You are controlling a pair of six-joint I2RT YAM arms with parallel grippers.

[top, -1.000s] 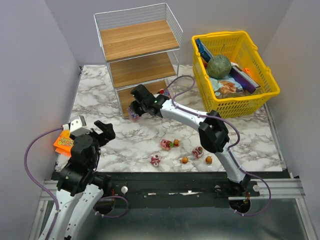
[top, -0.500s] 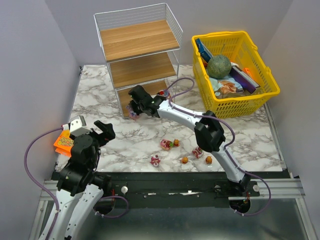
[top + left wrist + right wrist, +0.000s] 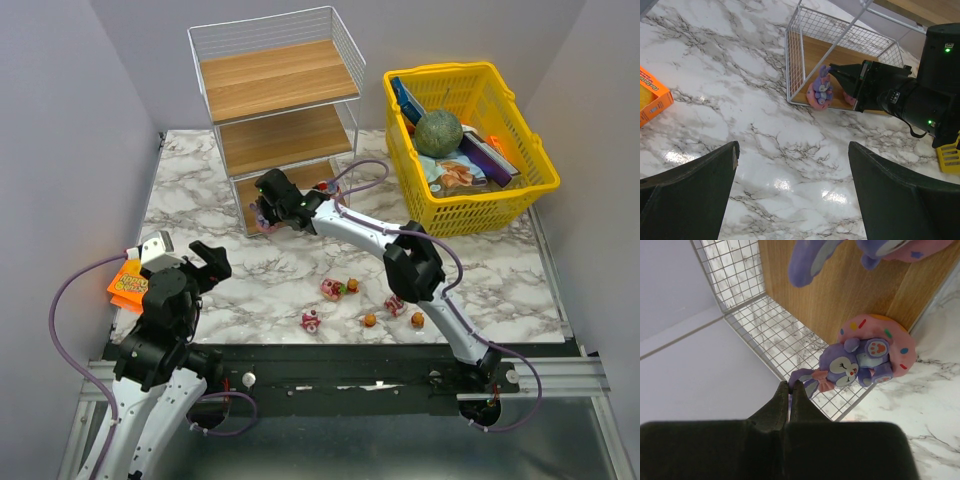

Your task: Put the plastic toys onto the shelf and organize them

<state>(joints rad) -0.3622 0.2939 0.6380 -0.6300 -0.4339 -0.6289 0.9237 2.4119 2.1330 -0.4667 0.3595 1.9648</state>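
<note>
A purple bunny toy on a pink doughnut base sits at the front left corner of the shelf's bottom board. My right gripper is shut, pinching the tip of that bunny's ear. A second purple-pink toy stands further along the same board. Several more plastic toys lie on the marble near the front edge. My left gripper hovers open over bare marble, well short of the shelf.
A yellow lattice basket with a green ball stands at the back right. An orange packet lies at the left edge. A small red toy sits by the shelf's right foot.
My right gripper has carried the purple bunny toy a little back at the bottom board's edge. The left arm has not moved.
</note>
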